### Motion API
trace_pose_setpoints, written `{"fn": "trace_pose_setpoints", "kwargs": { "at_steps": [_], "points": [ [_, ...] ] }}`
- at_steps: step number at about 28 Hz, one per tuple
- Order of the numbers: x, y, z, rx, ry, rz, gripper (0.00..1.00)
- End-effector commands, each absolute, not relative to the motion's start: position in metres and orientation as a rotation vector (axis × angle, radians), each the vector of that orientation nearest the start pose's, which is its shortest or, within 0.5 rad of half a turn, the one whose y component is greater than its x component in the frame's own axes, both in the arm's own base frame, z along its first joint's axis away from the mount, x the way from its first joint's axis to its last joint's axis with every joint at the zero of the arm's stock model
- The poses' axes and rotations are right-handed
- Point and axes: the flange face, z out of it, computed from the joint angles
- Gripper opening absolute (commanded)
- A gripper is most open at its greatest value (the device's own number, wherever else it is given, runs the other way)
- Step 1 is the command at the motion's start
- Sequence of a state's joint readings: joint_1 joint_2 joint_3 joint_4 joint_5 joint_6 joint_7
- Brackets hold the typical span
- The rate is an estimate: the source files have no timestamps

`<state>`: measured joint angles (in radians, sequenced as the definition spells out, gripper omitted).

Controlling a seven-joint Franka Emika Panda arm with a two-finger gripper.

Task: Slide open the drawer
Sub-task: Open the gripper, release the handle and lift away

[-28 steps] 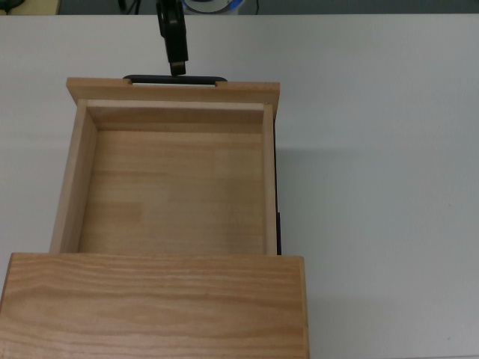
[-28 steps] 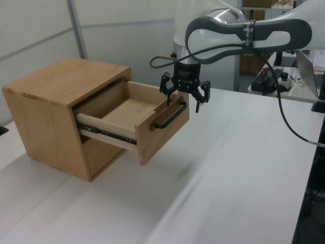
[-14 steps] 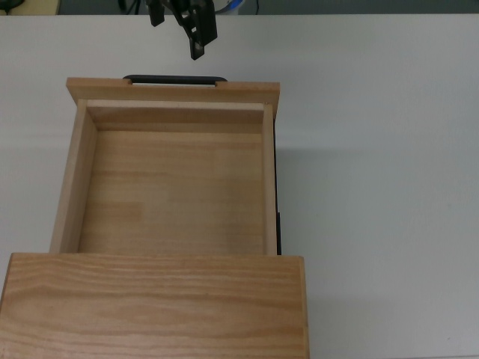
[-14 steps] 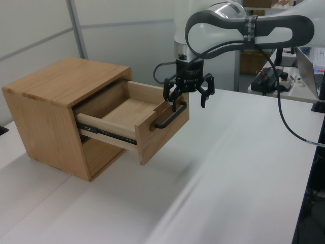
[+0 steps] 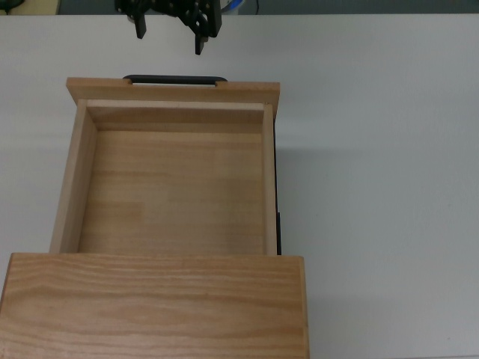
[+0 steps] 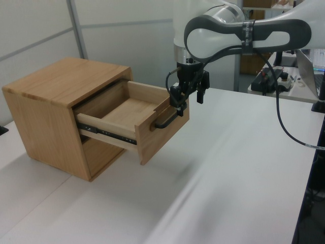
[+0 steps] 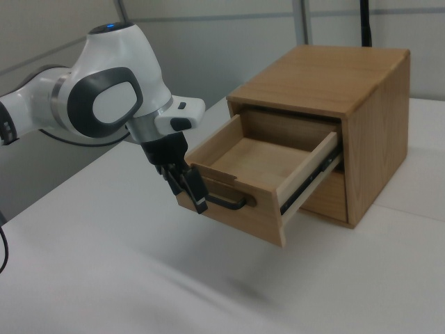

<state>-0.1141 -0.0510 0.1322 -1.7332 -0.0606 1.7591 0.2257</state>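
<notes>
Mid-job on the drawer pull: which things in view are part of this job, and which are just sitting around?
Part of the job:
- drawer, pulled well out, empty inside
- black bar handle on its front panel
- gripper, open, off the handle
- wooden cabinet holding the drawer

Just lying about:
- cluttered side table behind the arm in the left view
- white table, otherwise bare

From here I see the drawer (image 5: pixel 172 179) pulled well out of the cabinet (image 5: pixel 153 307), its inside bare and reachable from above. The end effector (image 5: pixel 171 36) hangs just beyond the drawer's handle (image 5: pixel 174 78), fingers spread, a gap between them and the bar. Beside the drawer, on the top view's right, the surface (image 5: pixel 374 187) lies unobstructed.
</notes>
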Motion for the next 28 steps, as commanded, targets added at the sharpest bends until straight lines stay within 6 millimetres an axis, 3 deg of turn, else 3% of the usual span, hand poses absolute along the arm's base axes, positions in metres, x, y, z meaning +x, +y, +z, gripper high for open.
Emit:
{"fn": "trace_pose_setpoints", "kwargs": {
  "at_steps": [1,6,12,28],
  "points": [
    [0.550,0.003,0.589,-3.218,0.152,-0.065,1.00],
    [0.549,0.004,0.588,-3.224,0.128,-0.040,1.00],
    [0.549,-0.004,0.576,-3.227,0.029,0.114,1.00],
    [0.555,0.001,0.577,-3.179,0.063,0.059,1.00]
  ]
}}
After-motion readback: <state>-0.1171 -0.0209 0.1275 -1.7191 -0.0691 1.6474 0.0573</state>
